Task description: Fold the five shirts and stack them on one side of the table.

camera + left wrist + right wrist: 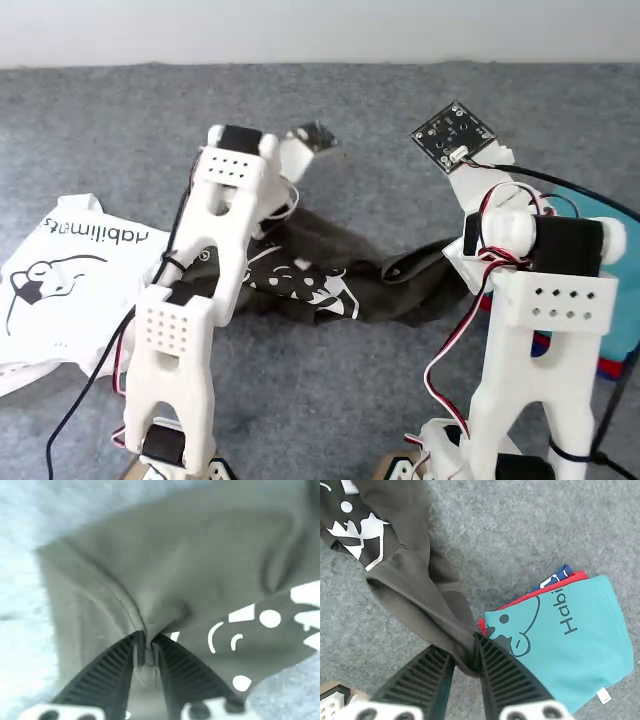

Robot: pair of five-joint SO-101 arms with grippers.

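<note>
Left end effector (146, 647) on dark shirt (200, 565)

Dark shirt (330, 280) with white print bunched mid-table, white shirt (60, 290) loosely spread on left, folded teal shirt (570, 640) stacked on red (540, 591) and blue (561, 574) on right.

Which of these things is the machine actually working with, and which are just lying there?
Part of the job:
- dark printed shirt, pinched by the left end effector and the right end effector
- white printed shirt, not yet folded
- folded teal shirt, already put aside

Just there:
- grey table covering
</note>
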